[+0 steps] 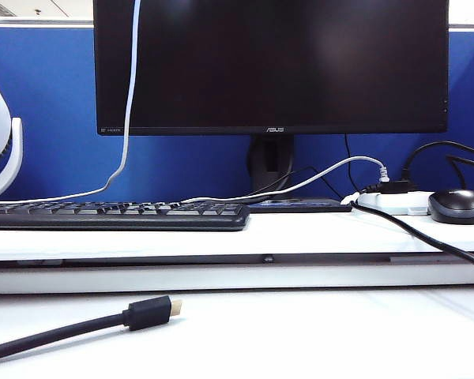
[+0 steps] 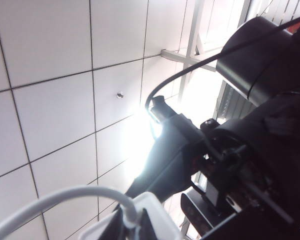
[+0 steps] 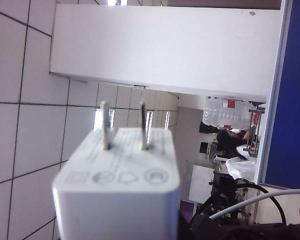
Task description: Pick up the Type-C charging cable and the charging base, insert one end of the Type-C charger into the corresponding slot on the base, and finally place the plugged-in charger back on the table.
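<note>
Charging base [image 3: 120, 185] in right gripper, ASUS monitor [image 1: 270, 63]

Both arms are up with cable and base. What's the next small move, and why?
Probably ease the left gripper and its cable end slightly further into the base, which the right gripper holds. Both are raised out of the exterior view. The cable meets the base, but whether it is seated can't be seen.

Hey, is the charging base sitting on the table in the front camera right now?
No: the exterior view shows no charging base on the table.
</note>
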Available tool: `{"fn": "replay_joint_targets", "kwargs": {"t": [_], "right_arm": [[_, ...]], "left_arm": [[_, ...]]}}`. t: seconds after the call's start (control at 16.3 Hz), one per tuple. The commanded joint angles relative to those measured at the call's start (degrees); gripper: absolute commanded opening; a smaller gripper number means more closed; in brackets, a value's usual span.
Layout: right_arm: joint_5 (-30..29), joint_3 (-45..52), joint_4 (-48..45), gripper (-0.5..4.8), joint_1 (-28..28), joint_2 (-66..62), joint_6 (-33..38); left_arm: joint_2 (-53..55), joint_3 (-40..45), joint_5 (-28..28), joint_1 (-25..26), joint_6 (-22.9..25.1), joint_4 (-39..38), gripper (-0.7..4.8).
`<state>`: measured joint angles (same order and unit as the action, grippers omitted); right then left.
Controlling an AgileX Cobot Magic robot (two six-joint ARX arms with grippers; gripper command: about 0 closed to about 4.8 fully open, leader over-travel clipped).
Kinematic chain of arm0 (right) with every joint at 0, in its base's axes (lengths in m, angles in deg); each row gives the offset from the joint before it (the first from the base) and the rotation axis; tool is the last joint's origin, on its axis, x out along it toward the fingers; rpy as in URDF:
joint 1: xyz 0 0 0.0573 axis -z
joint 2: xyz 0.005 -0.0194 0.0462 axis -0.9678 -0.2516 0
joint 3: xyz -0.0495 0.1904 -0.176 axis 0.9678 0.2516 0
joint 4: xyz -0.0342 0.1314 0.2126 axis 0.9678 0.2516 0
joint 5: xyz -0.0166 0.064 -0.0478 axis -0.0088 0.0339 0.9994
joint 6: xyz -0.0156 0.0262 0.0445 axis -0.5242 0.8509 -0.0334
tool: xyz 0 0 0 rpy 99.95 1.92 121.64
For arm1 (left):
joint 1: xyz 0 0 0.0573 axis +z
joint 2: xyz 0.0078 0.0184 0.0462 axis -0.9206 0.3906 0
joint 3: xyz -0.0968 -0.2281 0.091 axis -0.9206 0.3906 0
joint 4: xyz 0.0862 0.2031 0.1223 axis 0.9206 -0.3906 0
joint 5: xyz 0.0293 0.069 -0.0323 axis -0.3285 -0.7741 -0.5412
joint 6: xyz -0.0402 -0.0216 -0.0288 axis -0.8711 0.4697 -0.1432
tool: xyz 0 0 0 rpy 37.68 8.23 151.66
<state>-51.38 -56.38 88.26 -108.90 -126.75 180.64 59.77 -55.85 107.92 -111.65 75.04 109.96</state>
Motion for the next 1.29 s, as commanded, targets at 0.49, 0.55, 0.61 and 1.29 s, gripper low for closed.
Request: {"fn": "replay_joint_targets", "kwargs": {"t": [0.49, 0.55, 0.61, 1.29], "right_arm": [[-2.9, -0.5, -0.9, -0.06, -0.2, 0.5, -1.1], [-2.9, -0.5, -1.1, -0.06, -0.2, 0.5, -1.0], [-2.9, -0.5, -1.4, -0.06, -0.2, 0.4, -1.0], [-1.8, -0.5, -0.3, -0.06, -1.6, 0.0, -1.1]], "left_arm": [[-0.8, -0.2, 1.7, 0.0, -14.2, 1.4, -0.05], [-0.8, -0.2, 2.1, 0.0, -16.0, 1.4, -0.05], [-0.8, -0.2, 2.1, 0.0, -17.1, 1.4, -0.05], [-0.8, -0.2, 3.6, 0.0, -18.7, 0.7, -0.05]]}}
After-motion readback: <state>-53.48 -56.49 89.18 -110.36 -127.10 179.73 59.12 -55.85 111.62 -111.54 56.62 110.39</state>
